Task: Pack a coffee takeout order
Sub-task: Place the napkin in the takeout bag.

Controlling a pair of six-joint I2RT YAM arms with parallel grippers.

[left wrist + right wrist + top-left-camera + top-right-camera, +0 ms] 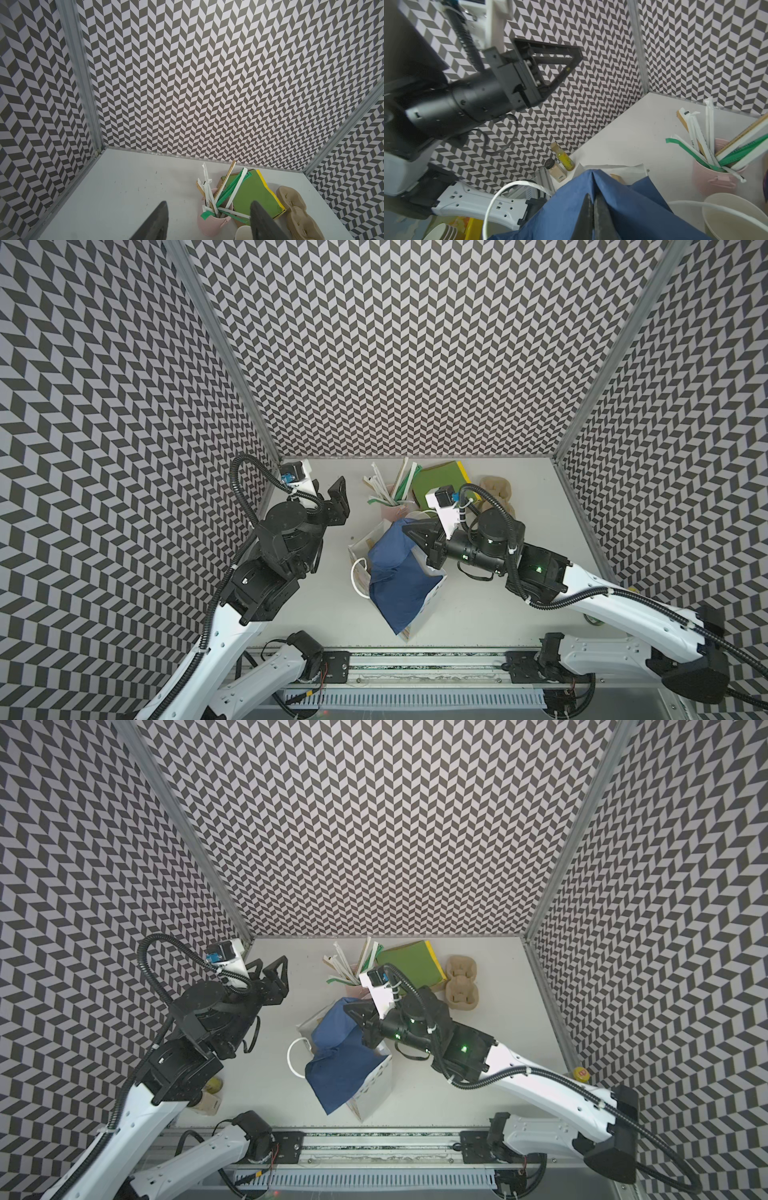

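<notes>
**Pinching a napkin over the bag**

Pinches the dark blue napkin (399,572) in the right end effector (592,199), jaws shut tight on the cloth. Drapes it across the mouth of the white paper bag (376,1090) in the middle of the counter (478,614). Holds the left end effector (272,969) partly open and empty, raised near the back left corner. Shows the tan cup carrier (462,986) at the back right, apart from the bag.

Chevron-patterned walls (415,344) enclose a white tabletop (478,614).

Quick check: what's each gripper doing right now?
Left gripper: open, holding nothing.
Right gripper: closed, pinching the dark blue napkin.
</notes>
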